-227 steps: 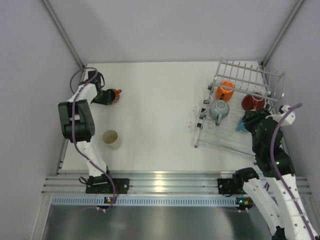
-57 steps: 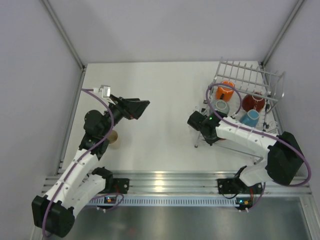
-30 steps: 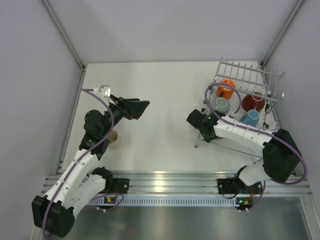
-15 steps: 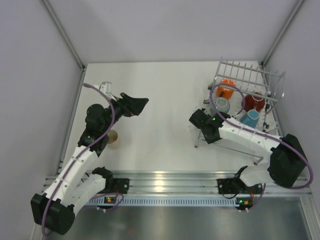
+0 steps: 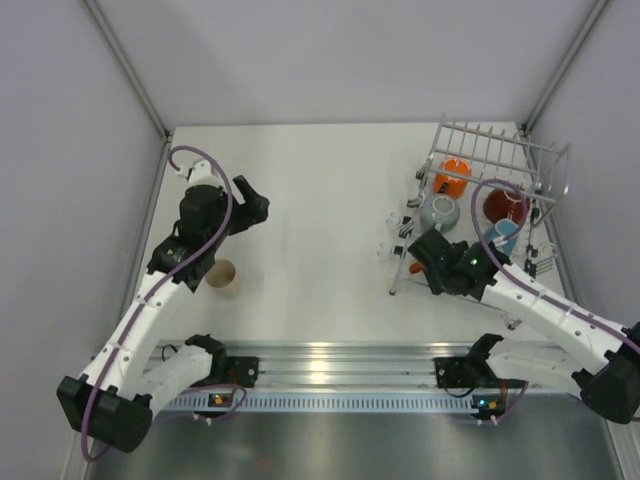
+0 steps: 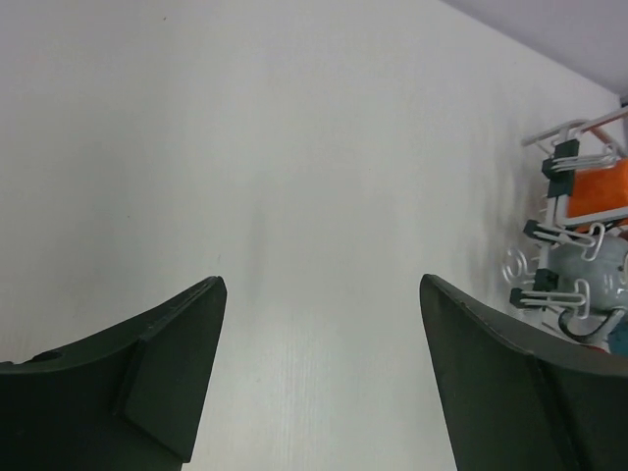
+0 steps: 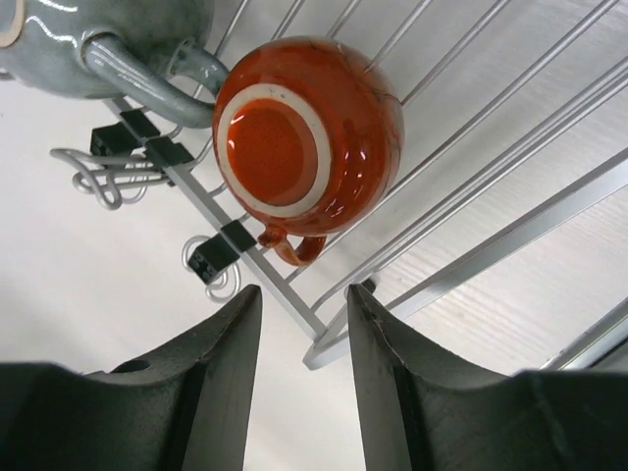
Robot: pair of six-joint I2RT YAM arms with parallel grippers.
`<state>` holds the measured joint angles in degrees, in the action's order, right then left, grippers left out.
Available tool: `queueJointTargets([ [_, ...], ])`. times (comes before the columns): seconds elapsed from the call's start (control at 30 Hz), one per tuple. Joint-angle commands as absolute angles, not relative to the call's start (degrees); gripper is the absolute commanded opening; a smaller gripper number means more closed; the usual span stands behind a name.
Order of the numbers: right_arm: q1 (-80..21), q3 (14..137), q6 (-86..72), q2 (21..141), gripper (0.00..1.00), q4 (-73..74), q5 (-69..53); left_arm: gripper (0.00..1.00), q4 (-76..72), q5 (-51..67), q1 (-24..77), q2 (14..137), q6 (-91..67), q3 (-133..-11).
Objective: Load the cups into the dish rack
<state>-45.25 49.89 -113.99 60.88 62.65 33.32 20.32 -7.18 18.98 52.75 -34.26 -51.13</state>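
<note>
The dish rack [image 5: 497,150] stands at the table's right with several cups in it: bright orange [image 5: 452,178], grey [image 5: 438,212], dark red [image 5: 505,205] and light blue [image 5: 503,236]. In the right wrist view the squat orange-red cup [image 7: 309,132] lies bottom-up on the rack wires [image 7: 491,245], beside the grey cup [image 7: 108,39]. My right gripper [image 7: 302,294] hovers just short of it at the rack's near-left corner, open, with a narrow empty gap. The cream cup [image 5: 221,277] stands on the table at the left. My left gripper [image 5: 254,205] is open and empty beyond that cup.
Black binder clips [image 7: 211,263] with wire loops hang on the rack's left edge. In the left wrist view that edge [image 6: 559,157] shows far right, with the orange cup [image 6: 603,191] and grey cup [image 6: 599,280]. The right arm's cable [image 5: 490,190] loops over the rack.
My left arm has swung back to the left, and its jaws have opened wide. My right gripper has come down to the rack's near-left corner.
</note>
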Motion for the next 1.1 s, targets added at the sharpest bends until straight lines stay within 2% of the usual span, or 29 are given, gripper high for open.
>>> queueJointTargets([
  [0.0,-45.5,48.7,-107.4,56.1,0.41,58.9,33.2,0.85,29.0,-9.9,19.1,54.2,-30.8,-55.4],
  [0.23,-45.4,43.7,-73.9,46.3,0.34,33.9,30.4,0.88,38.7,-10.5,19.1,58.8,-23.7,-56.3],
  [0.27,-45.5,43.2,-69.1,45.6,0.34,26.0,28.9,0.88,39.7,-11.2,19.1,59.7,-23.4,-56.3],
  [0.3,-45.5,41.8,-58.6,45.1,0.34,20.9,24.0,0.88,40.3,-11.8,19.1,60.2,-23.0,-56.4],
  [0.4,-45.5,41.6,-44.8,43.9,0.36,11.3,13.6,0.88,43.4,-13.0,19.2,62.1,-22.2,-58.3],
  [0.7,-45.5,52.0,-29.4,48.7,0.37,15.3,4.7,0.82,51.4,-15.5,19.2,66.4,-18.8,-62.2],
  [0.97,-45.4,48.9,-31.8,49.7,0.38,10.8,1.1,0.82,52.4,-14.1,19.1,68.8,-22.1,-59.6],
  [1.07,-45.4,48.5,-32.1,49.8,0.38,11.1,1.0,0.79,52.6,-15.1,19.1,69.9,-22.9,-59.9],
])
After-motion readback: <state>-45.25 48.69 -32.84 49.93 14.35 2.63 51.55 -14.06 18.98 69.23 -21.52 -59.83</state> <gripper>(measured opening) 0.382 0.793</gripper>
